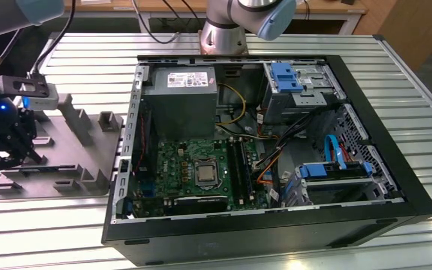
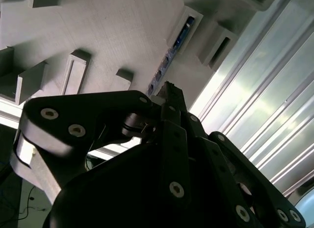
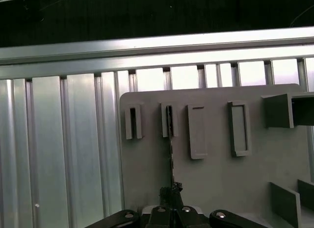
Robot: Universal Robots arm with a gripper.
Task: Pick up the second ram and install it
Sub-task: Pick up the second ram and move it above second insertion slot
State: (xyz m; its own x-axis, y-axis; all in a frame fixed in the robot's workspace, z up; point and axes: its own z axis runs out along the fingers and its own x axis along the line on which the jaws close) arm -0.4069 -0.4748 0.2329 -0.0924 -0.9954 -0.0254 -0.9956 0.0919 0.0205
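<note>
Claw [image 3: 171, 190] clamps the second ram [image 3: 170, 149] — in fixture [image 3: 216, 184].

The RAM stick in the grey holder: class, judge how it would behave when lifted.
The ram looks like a thin flat board, so it is probably stiff and light. It stands on edge in the holder's slot, so it may tip once freed. Its exposed blue face hints at fragile parts.

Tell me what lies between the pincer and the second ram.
Nothing: in the second wrist view the pincer sits at the middle of the second ram.

Wooden bench [image 1: 328, 8] stands behind ribbed metal table [image 1: 415, 73].
</note>
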